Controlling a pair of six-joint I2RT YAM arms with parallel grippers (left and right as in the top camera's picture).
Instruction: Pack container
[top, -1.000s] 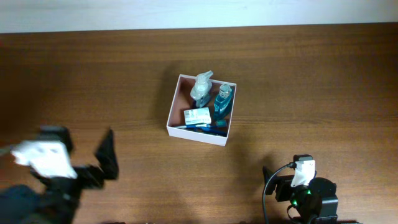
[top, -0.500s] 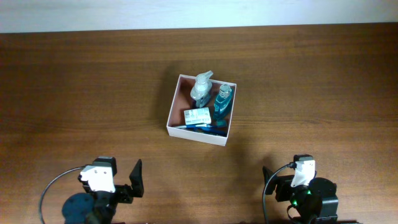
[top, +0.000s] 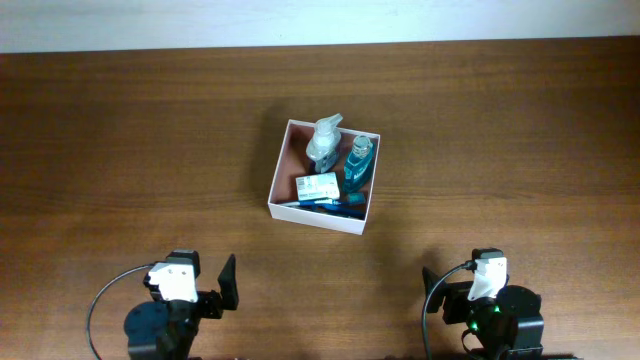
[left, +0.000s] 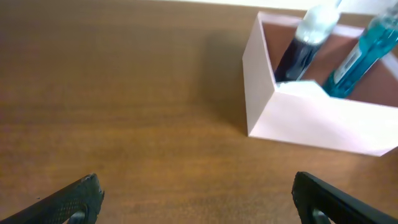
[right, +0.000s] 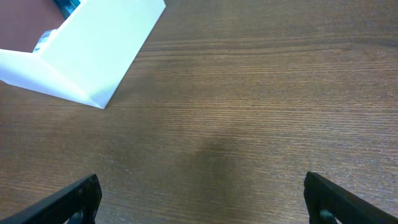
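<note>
Progress: looks finished; four toiletries sit inside the container (top: 316, 215), and none show outside it.
Container: square, shallow, white walls, pinkish-brown inside; mid-counter (top: 120, 130), well apart from both arms.
Contents: pump bottle (top: 324, 142), blue bottle (top: 359, 160), small packet (top: 317, 186).
Fingers: left fingers (left: 74, 199) wide, empty; right fingers (right: 74, 199) wide, empty.

White container (right: 93, 53) beyond wide-spread pincer (right: 202, 198)

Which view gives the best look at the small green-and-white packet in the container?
Overhead: the packet lies in plain sight inside the container. From the left wrist, the container's near wall hides it; only a clear bottle and a blue bottle show. The right wrist catches a container corner and only an edge of the packet.
</note>
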